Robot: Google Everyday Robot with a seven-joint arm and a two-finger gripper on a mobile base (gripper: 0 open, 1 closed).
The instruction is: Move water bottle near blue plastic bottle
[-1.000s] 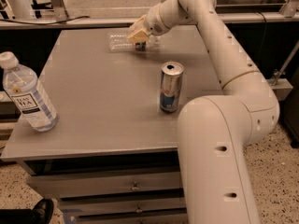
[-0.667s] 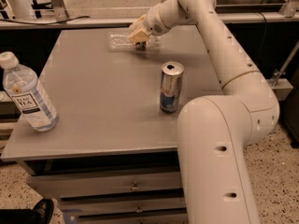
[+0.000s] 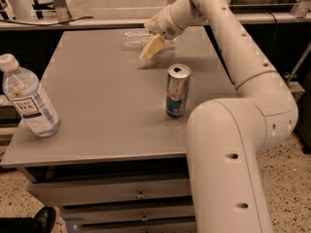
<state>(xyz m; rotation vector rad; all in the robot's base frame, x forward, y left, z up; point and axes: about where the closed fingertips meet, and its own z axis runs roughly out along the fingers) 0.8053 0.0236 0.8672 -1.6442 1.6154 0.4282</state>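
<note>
Grey flat-topped surface (image 3: 104, 106) with drawers (image 3: 112, 194) beneath its front edge. The small slim clear ribbed plastic water bottle (image 3: 132, 38) lies on its side at the far edge of the surface, roughly centre; its outline is faint and its label band is not legible. The cream-coloured end effector (image 3: 151, 46) of the white jointed robot arm (image 3: 233, 52) is positioned just beside the right end of that bottle, angled down and towards the left, low over the surface. Whether it touches the bottle cannot be established, but the end effector is spread fully open. The larger pale bluish clear plastic bottle (image 3: 30, 101), with white cap and white label bearing dark lettering, stands upright at the near left corner of the surface, well apart from the water bottle. A silver-and-blue drink can (image 3: 177, 90), opened top visible, stands upright towards the right of the surface, between the near edge and the end effector, close to the arm's lower segment.
</note>
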